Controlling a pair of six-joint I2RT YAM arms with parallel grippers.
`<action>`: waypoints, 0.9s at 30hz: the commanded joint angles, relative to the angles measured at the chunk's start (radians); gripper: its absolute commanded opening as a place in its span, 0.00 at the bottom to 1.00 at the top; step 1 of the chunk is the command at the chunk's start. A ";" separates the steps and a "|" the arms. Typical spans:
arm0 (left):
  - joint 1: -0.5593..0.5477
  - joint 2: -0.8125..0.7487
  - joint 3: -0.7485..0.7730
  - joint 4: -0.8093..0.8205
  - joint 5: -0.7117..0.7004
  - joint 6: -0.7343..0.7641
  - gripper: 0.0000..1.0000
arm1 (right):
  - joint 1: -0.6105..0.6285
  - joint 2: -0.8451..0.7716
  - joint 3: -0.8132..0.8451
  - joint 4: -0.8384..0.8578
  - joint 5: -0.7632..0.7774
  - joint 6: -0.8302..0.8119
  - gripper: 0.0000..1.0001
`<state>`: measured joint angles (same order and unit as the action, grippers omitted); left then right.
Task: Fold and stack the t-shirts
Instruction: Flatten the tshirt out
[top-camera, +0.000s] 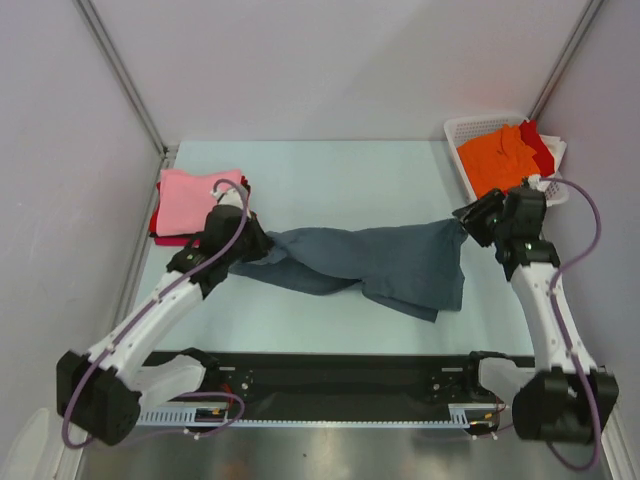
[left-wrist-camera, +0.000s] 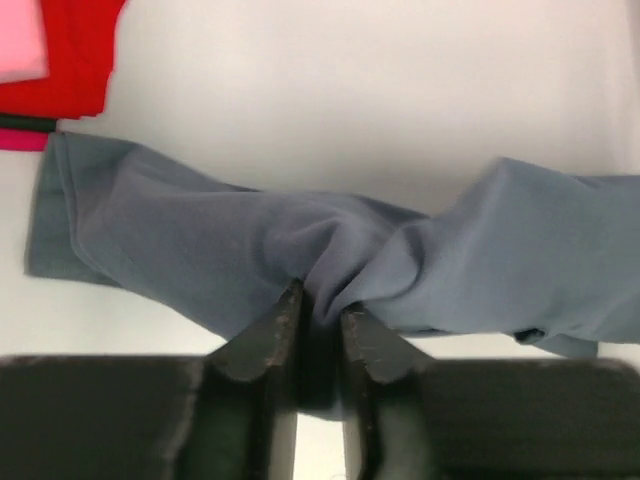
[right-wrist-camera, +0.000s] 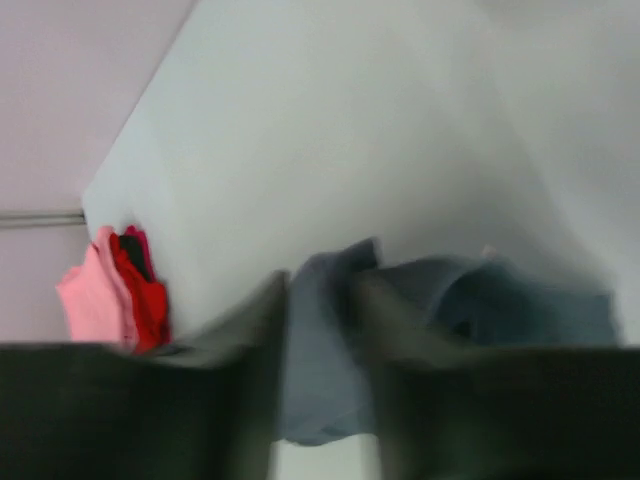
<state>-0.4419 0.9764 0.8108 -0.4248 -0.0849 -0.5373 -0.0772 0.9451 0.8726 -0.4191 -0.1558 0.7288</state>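
Slate blue-grey cotton t-shirt (top-camera: 370, 262) stretched across table (top-camera: 330, 165) between arms. Left gripper (left-wrist-camera: 320, 300) nearly closed, pinching bunched fold; right gripper (right-wrist-camera: 320, 285) partly open, cloth between jaws. Only overhead view shows white plastic lattice basket (top-camera: 468, 122), orange t-shirt (top-camera: 497, 160) inside.

A t-shirt (top-camera: 380, 262) lies at the centre, a folded stack (top-camera: 195, 200) at ten o'clock, and a basket (top-camera: 478, 121) (more shirts (top-camera: 500, 155) in it) at two o'clock.

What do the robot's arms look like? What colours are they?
The left arm and right arm are white tubes with chunky black joints. A thin purple cable loops along each one. The left gripper and right gripper each have two dark, wedge-shaped fingers.
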 joint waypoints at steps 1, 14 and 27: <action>0.017 0.134 0.074 0.129 0.096 -0.015 0.25 | 0.011 0.168 0.141 0.065 0.082 0.024 0.54; 0.015 0.168 -0.025 0.219 0.004 -0.019 0.91 | 0.324 -0.008 -0.105 -0.225 0.461 0.128 0.61; -0.004 -0.073 -0.242 0.284 0.053 -0.046 0.90 | 0.455 -0.163 -0.385 -0.357 0.501 0.363 0.43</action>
<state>-0.4427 0.9649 0.5858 -0.1940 -0.0406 -0.5659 0.3695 0.7841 0.5098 -0.7670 0.3187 1.0210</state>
